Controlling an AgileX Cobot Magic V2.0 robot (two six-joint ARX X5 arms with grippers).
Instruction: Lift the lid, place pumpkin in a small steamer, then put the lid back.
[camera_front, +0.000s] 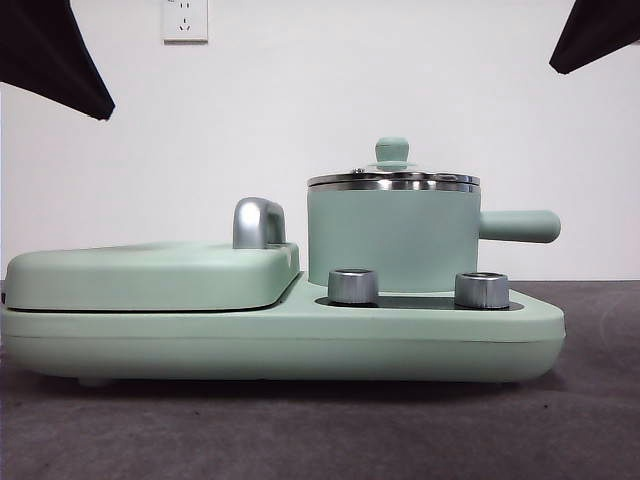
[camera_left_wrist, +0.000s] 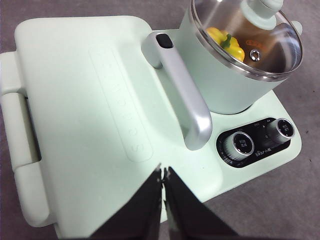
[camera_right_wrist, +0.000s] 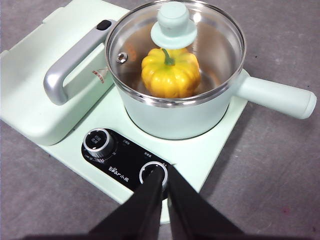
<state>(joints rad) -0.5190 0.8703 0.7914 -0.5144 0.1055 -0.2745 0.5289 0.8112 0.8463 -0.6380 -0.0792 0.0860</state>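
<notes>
The mint-green small steamer (camera_front: 392, 240) stands on the right half of the appliance base, its side handle (camera_front: 518, 226) pointing right. The glass lid (camera_right_wrist: 210, 45) with its mint knob (camera_right_wrist: 173, 25) sits on the steamer's steel rim. Through the glass the yellow pumpkin (camera_right_wrist: 171, 75) with a green stem rests inside the steamer (camera_right_wrist: 180, 117); it also shows in the left wrist view as the pumpkin (camera_left_wrist: 227, 44) under the lid (camera_left_wrist: 270, 47). My left gripper (camera_left_wrist: 163, 173) is shut, raised over the flat cover. My right gripper (camera_right_wrist: 165, 172) is shut, raised above the control panel. Both hold nothing.
The wide appliance base (camera_front: 300, 345) carries a flat mint cover (camera_front: 150, 275) with a chrome handle (camera_front: 258, 222) and two silver knobs (camera_front: 353, 286) in front. Both arms show only as dark tips (camera_front: 50, 55) at the top corners. A grey table surface (camera_right_wrist: 280, 165) surrounds the base.
</notes>
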